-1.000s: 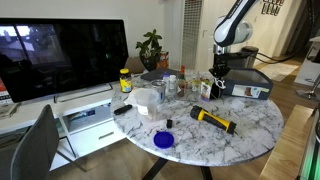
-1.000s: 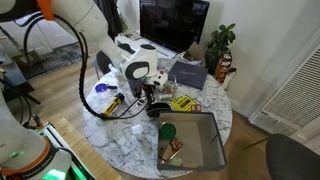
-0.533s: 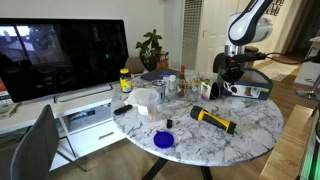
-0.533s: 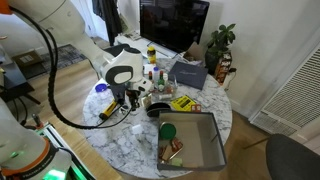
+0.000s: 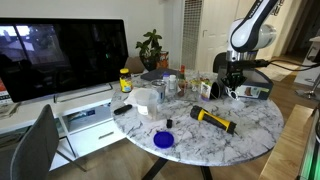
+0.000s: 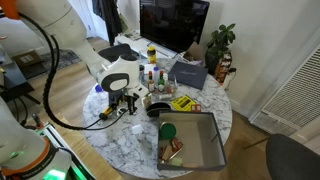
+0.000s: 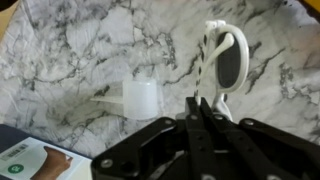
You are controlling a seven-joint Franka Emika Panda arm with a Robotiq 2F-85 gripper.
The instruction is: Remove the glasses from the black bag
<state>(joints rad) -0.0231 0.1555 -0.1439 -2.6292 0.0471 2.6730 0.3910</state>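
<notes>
Wrist view | jaws closed to a pinch on one end of the white glasses (image 7: 226,60) | glasses run lengthwise away from my gripper (image 7: 200,104), toward frame top, above the marble table (image 7: 80,50) | black bag (image 7: 25,160) lies lower left, apart from them | I judge next: set down on marble.

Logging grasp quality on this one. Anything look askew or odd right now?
Only the grasp. In the wrist view the hand is shut on the white glasses at one end of the frame, so they stick out from the fingertips, tilted, over the marble table. Nothing looks spilled or broken.
</notes>
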